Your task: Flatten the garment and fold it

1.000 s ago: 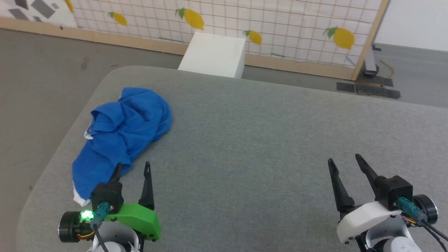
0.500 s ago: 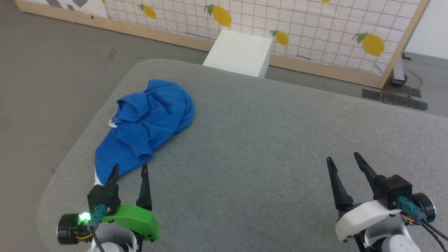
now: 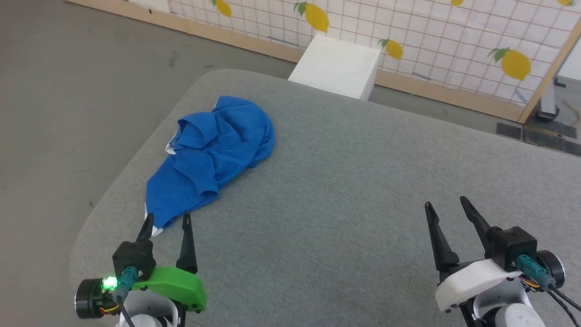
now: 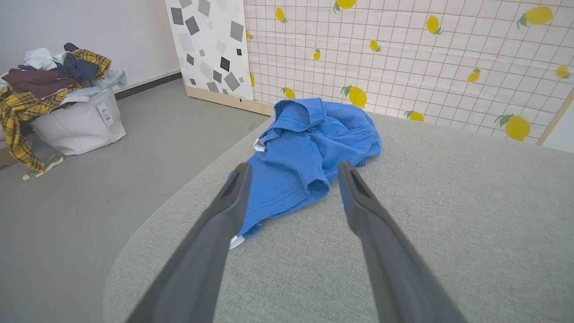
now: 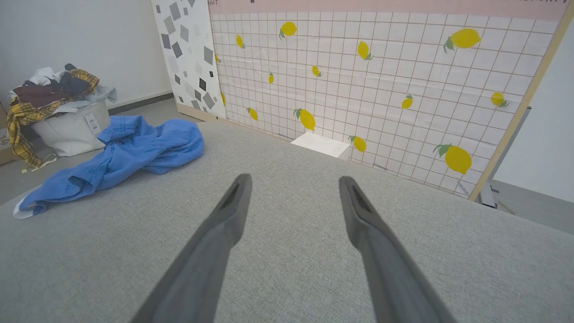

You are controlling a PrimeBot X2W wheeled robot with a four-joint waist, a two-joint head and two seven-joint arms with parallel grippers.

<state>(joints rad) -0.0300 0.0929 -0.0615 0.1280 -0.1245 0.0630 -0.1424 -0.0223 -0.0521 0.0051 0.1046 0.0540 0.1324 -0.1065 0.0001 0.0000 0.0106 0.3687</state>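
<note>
The left end effector [image 3: 167,215] and right end effector [image 3: 445,202] stood parted and empty, the left's tips by the near hem of the crumpled blue garment [image 3: 213,154] at 10 o'clock on the grey worktop [image 3: 345,190].

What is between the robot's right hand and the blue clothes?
Nothing but bare grey table top. The head view shows that stretch between the right hand and the blue garment, and the right wrist view shows the same.
</note>
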